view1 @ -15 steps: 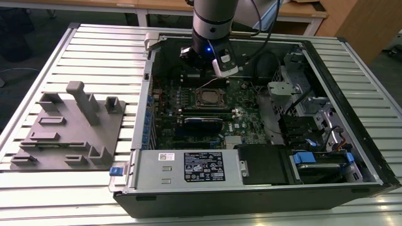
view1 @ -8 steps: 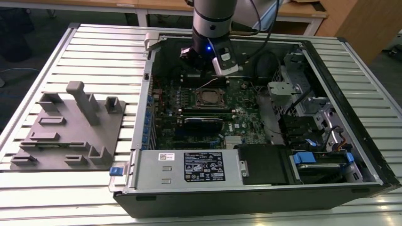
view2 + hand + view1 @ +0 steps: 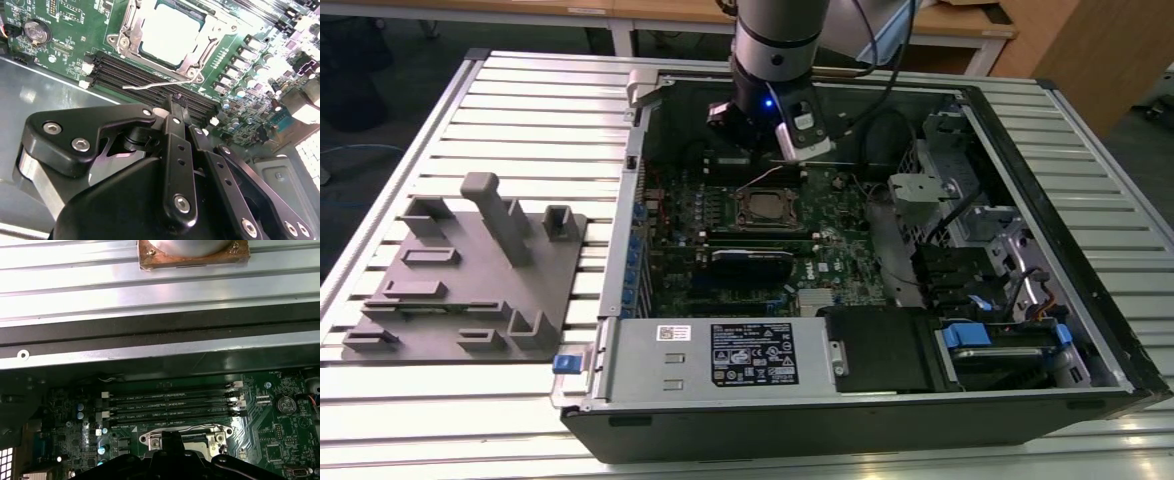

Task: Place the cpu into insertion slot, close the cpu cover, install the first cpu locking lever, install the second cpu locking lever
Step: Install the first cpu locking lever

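The cpu [image 3: 170, 27], pale and silvery, lies in the insertion slot [image 3: 767, 208] on the green board. The silver cpu cover [image 3: 192, 62] lies down around it like a frame. A thin wire locking lever [image 3: 150, 86] sticks out free beside the socket, over the long black memory slots. My gripper [image 3: 176, 101] is shut with nothing between its fingers, and its tips hover just beside that lever's end. In the exterior view the gripper [image 3: 761, 150] hangs inside the open case just beyond the socket. The first wrist view has the socket's rim [image 3: 155, 441] right at the gripper [image 3: 172, 437].
Long black memory slots [image 3: 170, 407] run between the socket and the case wall [image 3: 150, 347]. A coin battery [image 3: 37, 31] sits on the board. A power supply [image 3: 720, 355] and drive cages [image 3: 987, 250] crowd the case. A grey fixture plate [image 3: 460, 275] lies at the exterior view's left.
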`<state>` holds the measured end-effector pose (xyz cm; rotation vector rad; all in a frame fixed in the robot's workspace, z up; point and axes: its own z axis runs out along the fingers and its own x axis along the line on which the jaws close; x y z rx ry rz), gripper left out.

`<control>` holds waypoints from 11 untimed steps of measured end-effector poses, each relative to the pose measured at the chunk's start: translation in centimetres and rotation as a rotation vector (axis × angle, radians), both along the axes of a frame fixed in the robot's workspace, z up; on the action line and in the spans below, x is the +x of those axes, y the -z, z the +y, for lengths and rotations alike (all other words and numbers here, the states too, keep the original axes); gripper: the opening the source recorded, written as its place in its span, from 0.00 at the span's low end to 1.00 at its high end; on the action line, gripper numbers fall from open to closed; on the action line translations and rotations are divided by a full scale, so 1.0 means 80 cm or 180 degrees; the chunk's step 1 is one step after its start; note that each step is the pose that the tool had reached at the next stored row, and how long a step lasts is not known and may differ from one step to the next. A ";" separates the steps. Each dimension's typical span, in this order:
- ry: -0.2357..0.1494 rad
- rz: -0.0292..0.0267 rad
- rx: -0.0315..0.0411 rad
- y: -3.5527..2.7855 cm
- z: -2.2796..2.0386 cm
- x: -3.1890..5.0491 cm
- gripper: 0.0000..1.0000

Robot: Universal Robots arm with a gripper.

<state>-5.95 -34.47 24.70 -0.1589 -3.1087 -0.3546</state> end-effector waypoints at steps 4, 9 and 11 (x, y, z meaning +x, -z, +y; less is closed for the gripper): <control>0.0000 0.0000 -0.0002 0.0000 0.0001 0.000 0.10; 0.0000 0.0000 -0.0014 0.0001 0.0002 0.000 0.10; 0.0000 0.0000 -0.0014 0.0010 0.0005 0.000 0.10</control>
